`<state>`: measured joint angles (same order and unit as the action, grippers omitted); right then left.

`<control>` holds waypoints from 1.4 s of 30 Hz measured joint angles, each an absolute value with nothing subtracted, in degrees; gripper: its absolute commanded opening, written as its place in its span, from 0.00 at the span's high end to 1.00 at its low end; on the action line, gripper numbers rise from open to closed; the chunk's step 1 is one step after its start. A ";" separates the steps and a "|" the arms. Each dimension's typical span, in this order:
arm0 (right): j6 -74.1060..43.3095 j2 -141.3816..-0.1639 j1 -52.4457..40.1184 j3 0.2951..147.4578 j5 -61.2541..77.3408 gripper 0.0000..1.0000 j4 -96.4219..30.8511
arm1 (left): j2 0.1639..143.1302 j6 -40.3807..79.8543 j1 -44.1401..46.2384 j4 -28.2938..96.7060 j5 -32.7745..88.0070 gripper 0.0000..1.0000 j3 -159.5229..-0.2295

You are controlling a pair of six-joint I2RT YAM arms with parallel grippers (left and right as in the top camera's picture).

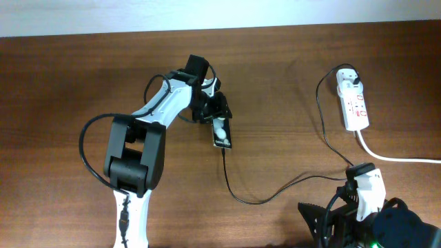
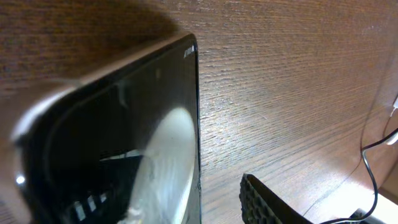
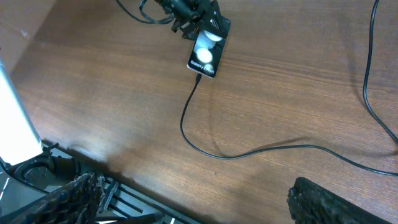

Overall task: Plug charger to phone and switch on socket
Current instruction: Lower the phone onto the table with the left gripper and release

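Observation:
The phone [image 1: 221,132] rests tilted on the table, a black slab with two white round patches; it also shows in the right wrist view [image 3: 206,53] and fills the left wrist view [image 2: 124,137]. The charger's black cable [image 1: 241,198] runs from the phone's near end across the table [image 3: 249,155] to the white plug adapter [image 1: 346,77] sitting in the socket [image 1: 356,107]. My left gripper [image 1: 215,110] is at the phone's far end, open; one finger stands apart from the phone's edge [image 2: 224,205]. My right gripper [image 3: 199,205] is open and empty near the front edge [image 1: 324,217].
The socket's thick white cord [image 1: 393,158] runs off to the right edge. The cable loops up the right side of the table [image 1: 320,103]. A pale wall borders the table's far edge [image 1: 220,14].

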<state>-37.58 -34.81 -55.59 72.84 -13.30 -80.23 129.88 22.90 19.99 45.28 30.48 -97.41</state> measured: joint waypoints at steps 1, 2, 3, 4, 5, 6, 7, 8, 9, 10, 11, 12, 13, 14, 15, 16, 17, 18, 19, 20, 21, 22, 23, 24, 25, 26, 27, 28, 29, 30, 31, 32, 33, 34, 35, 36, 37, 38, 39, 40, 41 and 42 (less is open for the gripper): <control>-37.54 -34.81 -55.59 72.84 -13.30 0.01 -80.23 | 129.88 22.90 19.99 45.28 30.37 0.37 -97.41; -37.56 -34.81 -55.59 72.84 -13.30 0.01 -80.23 | 129.88 22.83 19.99 45.28 30.30 0.32 -97.41; -37.56 -34.81 -55.59 72.84 -13.30 0.01 -80.23 | 129.88 22.68 19.99 45.25 30.15 0.23 -97.41; -37.52 -34.81 -55.59 72.84 -13.30 0.01 -80.25 | 129.88 22.68 19.99 45.23 30.17 0.18 -97.51; -37.54 -34.81 -55.59 72.84 -13.30 0.01 -80.23 | 129.86 22.65 19.99 45.23 30.44 0.01 -97.78; -37.54 -34.81 -55.59 72.84 -13.30 0.01 -80.23 | 129.86 22.55 19.99 45.17 30.50 0.01 -98.06; -37.56 -34.81 -55.59 72.84 -13.30 0.01 -80.25 | 129.67 22.46 19.99 44.99 30.70 0.01 -98.48; -37.54 -34.81 -55.59 72.84 -13.30 0.01 -80.25 | 129.64 22.46 19.99 45.04 30.81 0.01 -98.48; -37.56 -34.81 -55.59 72.84 -13.28 0.01 -80.27 | 129.64 22.46 19.99 45.04 30.85 0.01 -98.48; -37.52 -34.81 -55.59 72.84 -13.28 0.01 -80.27 | 129.64 22.46 19.99 45.04 30.83 0.01 -98.48; -37.54 -34.81 -55.59 72.84 -13.30 0.01 -80.27 | 129.64 22.46 19.99 45.04 30.83 0.01 -98.48; -37.56 -34.81 -55.59 72.84 -13.30 0.01 -80.27 | 129.64 22.46 19.99 45.04 30.83 0.01 -98.48; -37.54 -34.81 -55.59 72.84 -13.28 0.01 -80.27 | 129.64 22.46 19.99 45.04 30.81 0.01 -98.48; -37.54 -34.81 -55.59 72.84 -13.28 0.01 -80.27 | 129.64 22.46 19.99 45.04 30.81 0.01 -98.48; -37.56 -34.81 -55.59 72.84 -13.30 0.01 -80.27 | 129.64 22.46 19.99 45.04 30.81 0.01 -98.48; -37.54 -34.81 -55.59 72.84 -13.30 0.01 -80.27 | 129.64 22.46 19.99 45.04 30.81 0.01 -98.48; -37.56 -34.81 -55.59 72.84 -13.30 0.01 -80.27 | 129.64 22.46 19.99 45.04 30.81 0.01 -98.48; -37.56 -34.81 -55.59 72.84 -13.30 0.01 -80.27 | 129.64 22.46 19.99 45.04 30.59 0.01 -98.48; -37.54 -34.81 -55.59 72.84 -13.30 0.01 -80.27 | 129.64 22.46 20.05 45.04 30.15 0.01 -98.48; -37.52 -34.81 -55.59 72.84 -13.28 0.01 -80.27 | 129.56 22.48 20.25 45.19 29.28 0.01 -98.54; -37.54 -34.81 -55.59 72.84 -13.30 0.01 -80.27 | 129.51 22.46 20.29 45.28 28.64 0.01 -98.54; -37.52 -34.81 -55.59 72.84 -13.30 0.01 -80.27 | 129.45 22.46 20.29 45.39 28.05 0.01 -98.59; -37.54 -34.81 -55.59 72.84 -13.28 0.01 -80.27 | 129.43 22.46 20.29 45.50 27.62 0.01 -98.59; -37.52 -34.81 -55.59 72.84 -13.28 0.01 -80.27 | 129.43 22.46 20.29 45.56 27.40 0.01 -98.63; -37.56 -34.81 -55.59 72.84 -13.28 0.01 -80.29 | 129.38 22.48 20.29 46.04 25.87 0.01 -98.87; -37.52 -34.81 -55.59 72.84 -13.28 0.01 -80.29 | 129.23 22.48 20.29 46.94 23.83 0.01 -99.02; -37.56 -34.81 -55.59 72.84 -13.28 0.01 -80.31 | 129.16 22.46 20.29 47.97 22.17 0.01 -99.18; -37.56 -34.81 -55.59 72.82 -13.28 0.01 -80.31 | 129.03 22.46 20.29 49.17 20.36 0.01 -99.26; -37.54 -34.81 -55.59 72.82 -13.28 0.01 -80.31 | 128.97 22.46 20.29 50.33 18.70 0.01 -99.35; -37.58 -34.81 -55.59 72.82 -13.28 0.01 -80.34 | 128.88 22.46 20.14 51.24 17.54 0.01 -99.35; -37.56 -34.81 -55.59 72.60 -13.28 0.01 -80.34 | 128.86 22.46 19.73 52.34 16.95 0.01 -99.39; -37.52 -34.81 -55.59 71.96 -13.28 0.01 -80.42 | 128.84 22.46 18.76 54.46 16.45 0.01 -99.50; -37.56 -34.81 -55.59 71.05 -13.28 0.01 -80.40 | 128.84 22.46 16.75 57.71 15.94 0.01 -99.55; -37.54 -34.81 -55.59 70.39 -13.28 0.01 -80.34 | 128.84 22.44 14.74 60.31 15.51 0.01 -99.66; -37.56 -34.81 -55.59 69.41 -13.28 0.01 -80.34 | 128.86 22.44 13.10 62.52 15.27 0.01 -99.57; -37.52 -34.81 -55.59 67.94 -13.28 0.01 -80.34 | 128.90 22.44 9.96 65.80 14.59 0.01 -99.44; -37.78 -34.81 -55.59 67.26 -13.28 0.01 -80.27 | 128.90 21.80 7.88 67.02 14.28 0.01 -99.44; -38.65 -34.81 -55.59 66.59 -13.28 0.01 -80.14 | 128.90 21.30 6.83 69.17 14.20 0.01 -99.44; -39.05 -34.81 -55.59 65.87 -13.28 0.01 -80.07 | 128.90 20.64 6.33 70.48 14.09 0.00 -99.44; -39.24 -34.81 -55.59 65.21 -13.28 0.01 -79.85 | 128.90 20.27 6.28 71.24 14.09 0.01 -99.44; -39.29 -34.81 -55.59 64.95 -13.28 0.01 -79.75 | 128.90 19.79 6.31 71.64 14.09 0.01 -99.44; -39.29 -34.81 -55.59 64.73 -13.28 0.01 -79.72 | 128.68 19.44 6.33 71.75 14.09 0.00 -99.42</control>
